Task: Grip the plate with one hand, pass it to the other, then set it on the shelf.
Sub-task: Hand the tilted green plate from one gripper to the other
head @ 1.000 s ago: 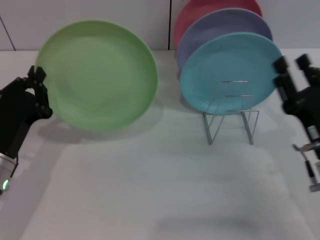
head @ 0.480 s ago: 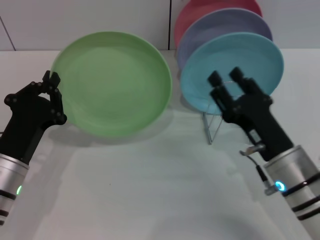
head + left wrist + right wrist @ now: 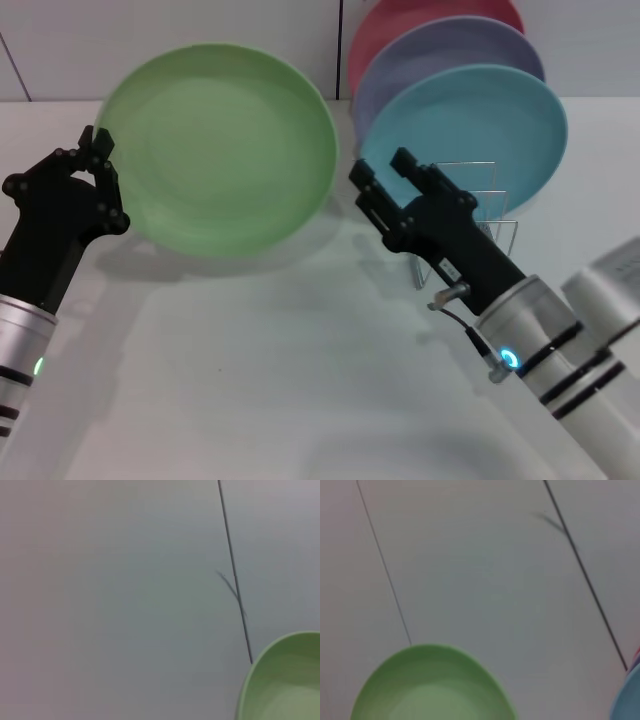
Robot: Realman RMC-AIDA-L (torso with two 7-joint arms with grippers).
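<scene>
A: Where is the green plate (image 3: 222, 150)?

B: It is held tilted up off the white table (image 3: 280, 380), face toward the camera, on the robot's left. The left gripper (image 3: 97, 165) pinches its left rim, fingers closed on the edge.

A: And the other arm?

B: The right gripper (image 3: 375, 185) reaches in from the lower right, its 2 fingers parted, holding nothing. Its tips sit just beside the plate's right rim, with a narrow gap between them and the edge.

A: Where is the rack?

B: The wire shelf (image 3: 470, 225) stands on the table behind the right arm, partly hidden by it. A light blue plate (image 3: 480, 130) stands right behind the shelf; I cannot tell whether it sits in the wires. A purple plate (image 3: 440, 55) and a red plate (image 3: 400, 25) stack up behind that, against the wall (image 3: 170, 30).

A: Any open room?

B: The table in front of both arms is bare. Both wrist views show the plate's rim against the pale panelled wall; the right wrist view also catches a blue edge at 1 corner.
</scene>
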